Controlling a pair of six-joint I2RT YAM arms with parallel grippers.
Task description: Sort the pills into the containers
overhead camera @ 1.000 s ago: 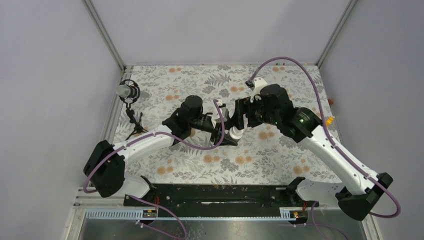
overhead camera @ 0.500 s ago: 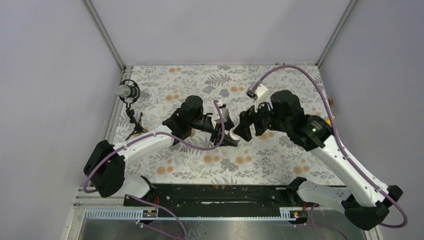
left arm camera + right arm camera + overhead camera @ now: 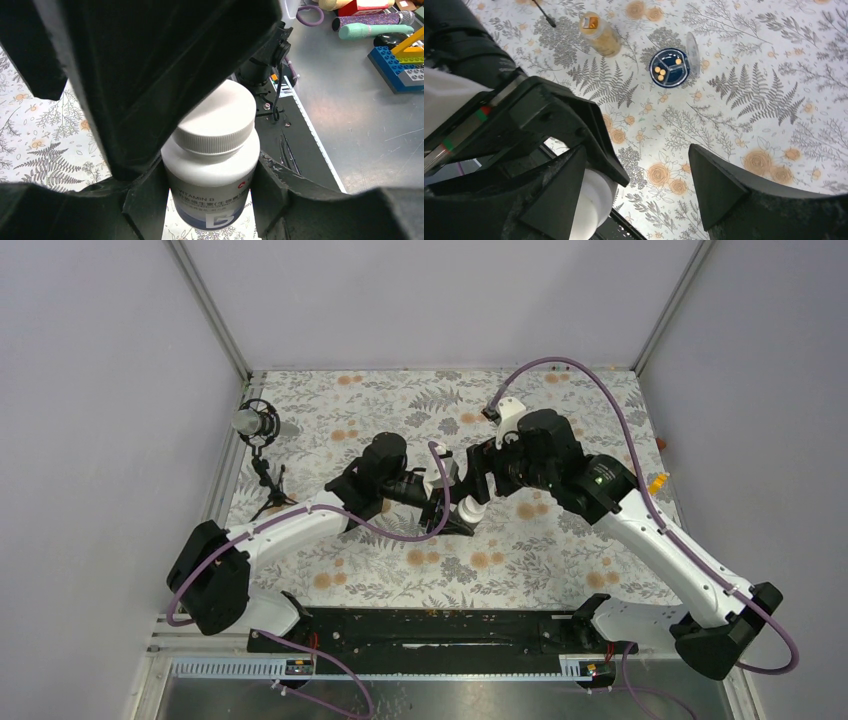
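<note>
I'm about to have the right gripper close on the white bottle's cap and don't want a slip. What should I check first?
1. The left gripper is shut on the white bottle: ok.
2. The cap is seated on the bottle: ok.
3. The right gripper is open: ok.
4. The cap is centred between the right gripper's fingers: not ok, in the right wrist view it sits close to one finger.
5. The amber bottle and pill dish lie away from both grippers: ok.
</note>
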